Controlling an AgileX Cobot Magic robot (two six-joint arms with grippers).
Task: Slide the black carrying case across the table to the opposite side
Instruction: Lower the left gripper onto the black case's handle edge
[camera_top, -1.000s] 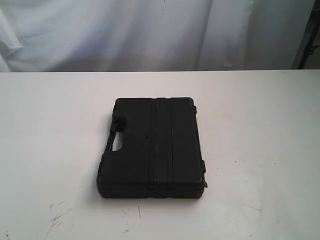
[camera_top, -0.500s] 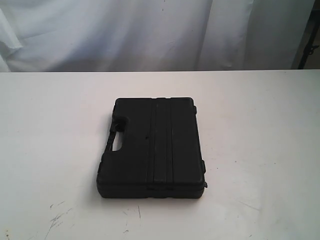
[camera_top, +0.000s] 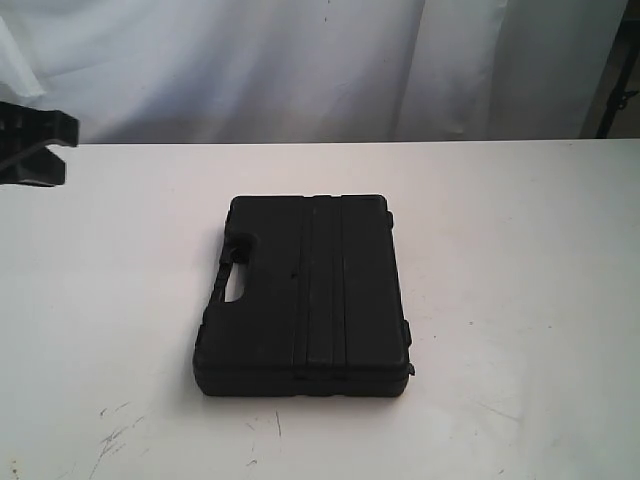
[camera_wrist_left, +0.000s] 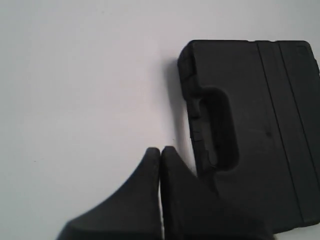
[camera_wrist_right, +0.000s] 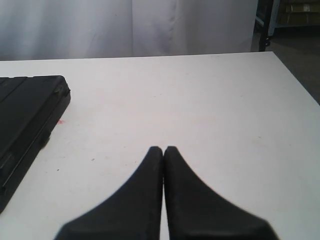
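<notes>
The black rectangular plastic carrying case (camera_top: 305, 300) lies flat on the wide white counter (camera_top: 520, 250), handle side near the left end effector (camera_wrist_left: 160, 152), opposite side apart from the right end effector (camera_wrist_right: 163, 150).

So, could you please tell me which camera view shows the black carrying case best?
The exterior view: the whole case lies flat on the table, every edge and the handle cutout visible. The left wrist view shows its handle end, partly behind the left claw and cropped. The right wrist view catches only one corner.
</notes>
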